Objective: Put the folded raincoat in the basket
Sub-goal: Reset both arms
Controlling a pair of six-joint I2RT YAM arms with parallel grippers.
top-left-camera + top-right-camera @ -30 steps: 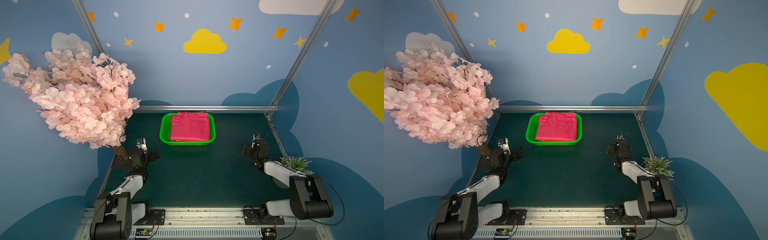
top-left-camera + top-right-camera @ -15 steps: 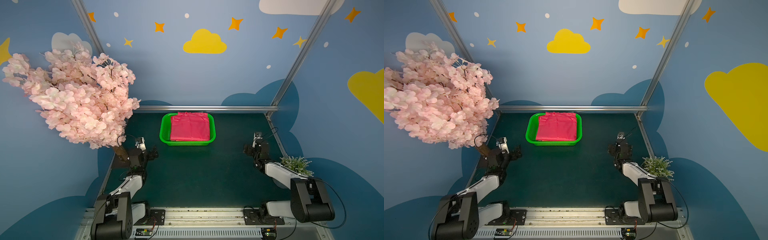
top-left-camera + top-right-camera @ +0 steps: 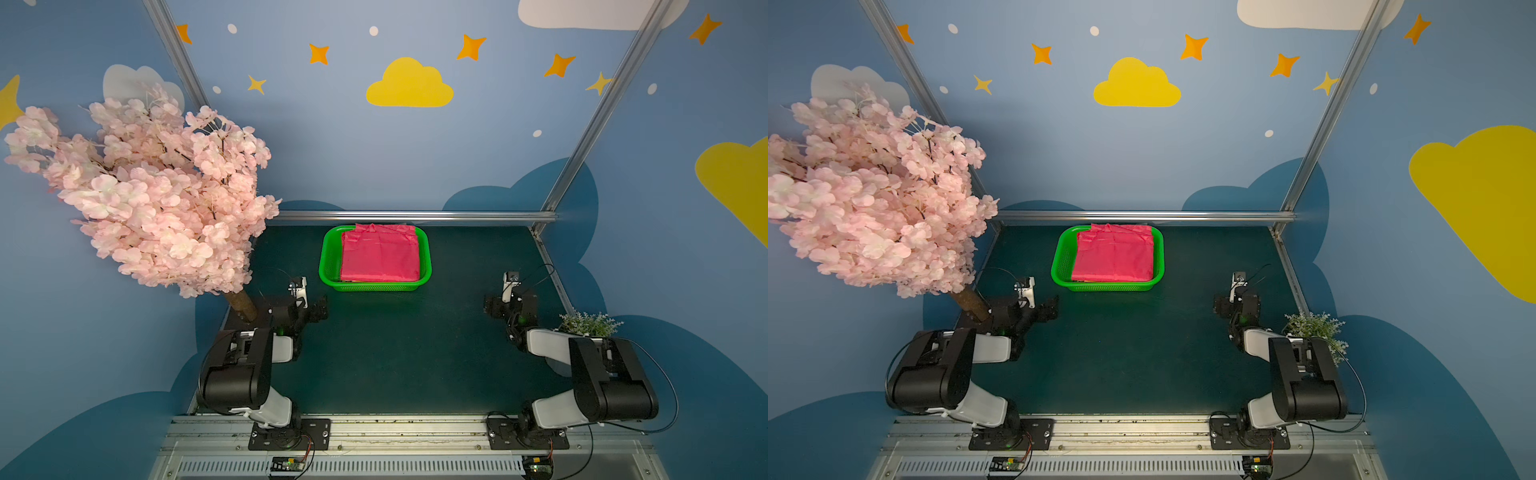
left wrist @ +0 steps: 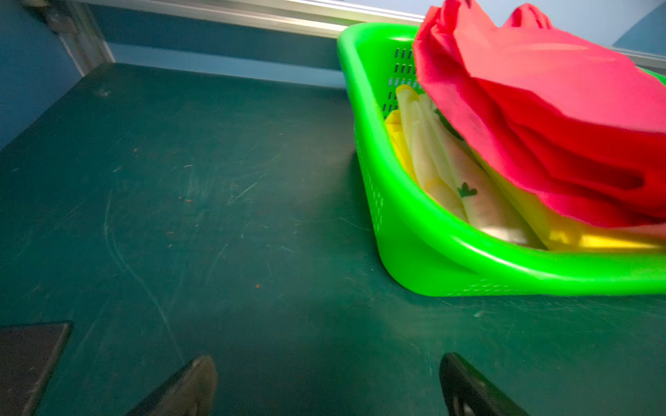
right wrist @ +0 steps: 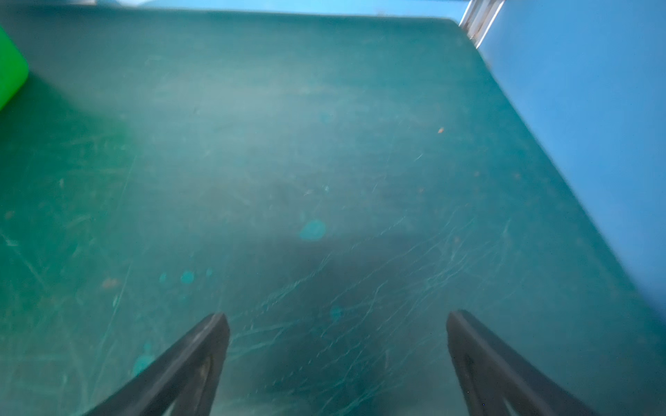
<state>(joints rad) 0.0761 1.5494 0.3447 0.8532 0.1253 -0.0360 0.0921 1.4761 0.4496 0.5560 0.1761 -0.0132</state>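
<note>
Pincers on both arms stood spread wide and empty. The left pincer (image 4: 328, 363) hovered low over bare worktop (image 4: 180, 216), just short of the basket's near left corner. The right pincer (image 5: 337, 317) hung over scratched green surface near the right edge, and only a sliver of the basket showed in its wrist view. Neither touched anything. In both top views the arms were folded back toward the left and right edges, probably to leave the middle clear and the basket unobstructed.

Further out, the basket (image 3: 328, 266) sat against the far edge of the worktop, roughly midway along it. The folded raincoat (image 3: 379, 257), bright pink, lay flat inside and filled most of it, with a strip of green mesh showing on its left. In the left wrist view the raincoat (image 4: 558, 108) rested on other folded pieces (image 4: 450, 169), yellow and pale with a small green print. That likely explains why it sat level with the rim or higher, rather than down on the mesh. Its far end seemed to ride onto the far rim.

A blossom tree (image 3: 158, 187) stood at the left edge and a small plant (image 3: 588, 324) at the right. Judged from this layout, the placing looked complete.
</note>
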